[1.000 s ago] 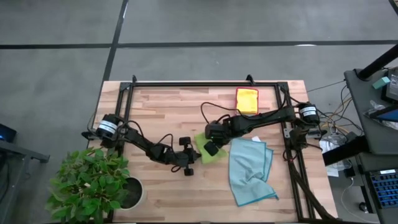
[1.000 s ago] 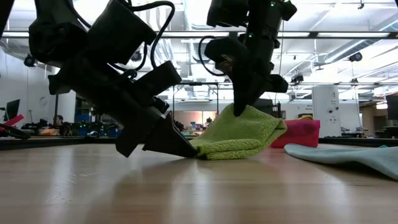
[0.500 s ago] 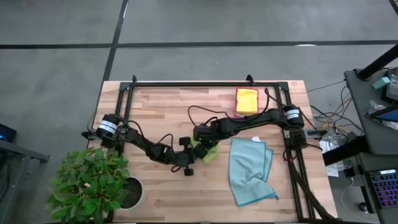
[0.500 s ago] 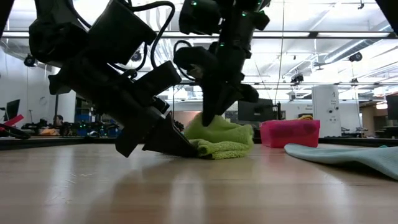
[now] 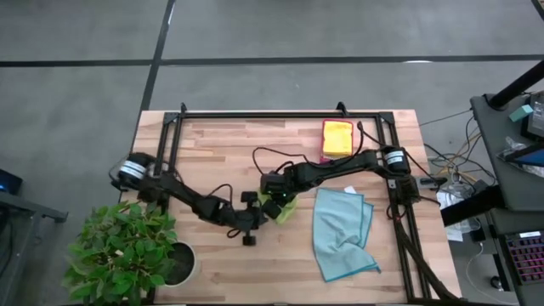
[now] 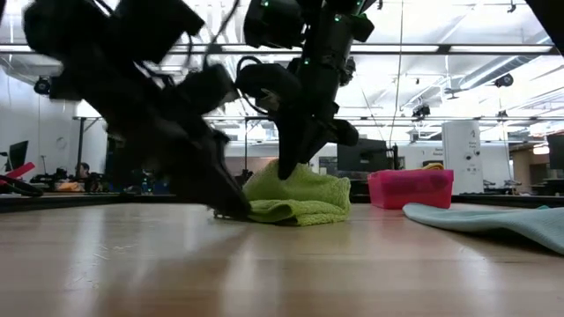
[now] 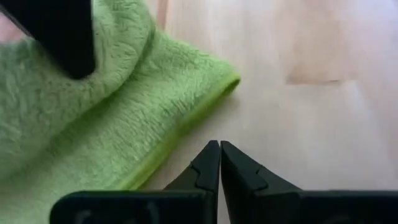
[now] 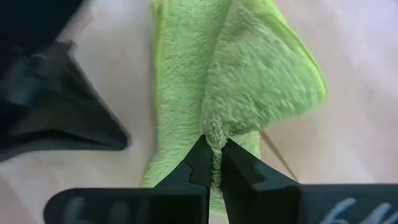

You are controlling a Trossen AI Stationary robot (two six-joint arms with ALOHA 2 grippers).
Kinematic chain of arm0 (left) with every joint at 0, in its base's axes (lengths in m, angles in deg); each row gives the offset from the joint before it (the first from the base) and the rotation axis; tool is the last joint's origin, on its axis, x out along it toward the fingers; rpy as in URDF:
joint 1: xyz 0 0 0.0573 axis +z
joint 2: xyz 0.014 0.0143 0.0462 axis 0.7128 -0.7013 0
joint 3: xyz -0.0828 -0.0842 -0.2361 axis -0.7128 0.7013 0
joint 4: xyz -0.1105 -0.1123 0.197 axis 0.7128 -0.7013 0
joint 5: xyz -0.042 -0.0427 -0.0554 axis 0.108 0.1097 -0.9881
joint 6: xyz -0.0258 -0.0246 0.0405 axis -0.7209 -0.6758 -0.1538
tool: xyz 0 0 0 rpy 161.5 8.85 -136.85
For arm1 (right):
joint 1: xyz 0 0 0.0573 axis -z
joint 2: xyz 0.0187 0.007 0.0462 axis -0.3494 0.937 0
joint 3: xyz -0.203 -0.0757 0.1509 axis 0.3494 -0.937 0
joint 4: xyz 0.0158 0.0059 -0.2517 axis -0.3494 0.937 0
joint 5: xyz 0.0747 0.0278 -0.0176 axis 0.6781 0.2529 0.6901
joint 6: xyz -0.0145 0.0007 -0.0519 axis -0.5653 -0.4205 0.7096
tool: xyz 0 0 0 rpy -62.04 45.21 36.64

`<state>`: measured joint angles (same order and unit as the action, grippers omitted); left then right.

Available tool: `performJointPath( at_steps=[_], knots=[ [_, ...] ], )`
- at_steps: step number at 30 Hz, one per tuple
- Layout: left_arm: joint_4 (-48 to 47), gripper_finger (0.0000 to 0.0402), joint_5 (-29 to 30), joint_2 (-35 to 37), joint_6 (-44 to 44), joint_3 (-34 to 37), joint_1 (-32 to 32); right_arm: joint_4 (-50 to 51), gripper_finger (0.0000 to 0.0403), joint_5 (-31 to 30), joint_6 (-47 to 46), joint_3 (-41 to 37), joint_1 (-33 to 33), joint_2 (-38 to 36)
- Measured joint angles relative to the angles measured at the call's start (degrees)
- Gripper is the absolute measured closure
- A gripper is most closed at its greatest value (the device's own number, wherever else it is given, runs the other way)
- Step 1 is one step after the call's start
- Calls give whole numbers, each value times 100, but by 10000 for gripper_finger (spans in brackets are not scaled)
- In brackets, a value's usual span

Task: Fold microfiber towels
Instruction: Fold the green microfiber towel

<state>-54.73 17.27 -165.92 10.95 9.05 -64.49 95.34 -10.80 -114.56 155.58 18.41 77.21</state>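
Towel, lime green (image 5: 283,206), bunched mid-worktop (image 5: 212,149), long axis roughly front-to-back from what I see in the high view, one hemmed corner (image 7: 229,83) lying flat on the wood. Right pincer (image 8: 212,163) clenched on a pinch of its upper layer, lifting that fold. Left pincer (image 7: 220,163) clamped on nothing, tips down just beside the towel's edge. Light blue towel (image 5: 342,232) lies spread on my right, apart from the green one. Bare wood in front and to my left. Pink-red tray (image 6: 411,187) near the back edge holds a yellow towel (image 5: 337,137).
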Motion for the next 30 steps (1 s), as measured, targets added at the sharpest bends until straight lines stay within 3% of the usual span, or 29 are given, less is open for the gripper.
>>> performJointPath(
  at_steps=[3,8,14,30],
  knots=[
    [-564,401,61,404,-98,6,-23,61,390,-84,81,33,12,4],
    [-714,401,257,483,-149,199,-5,47,390,-90,160,48,10,13],
    [-567,401,616,129,-294,256,116,77,390,-69,142,50,15,13],
    [-273,401,628,-48,-254,267,170,-617,390,-43,38,50,-73,93]
  ],
)
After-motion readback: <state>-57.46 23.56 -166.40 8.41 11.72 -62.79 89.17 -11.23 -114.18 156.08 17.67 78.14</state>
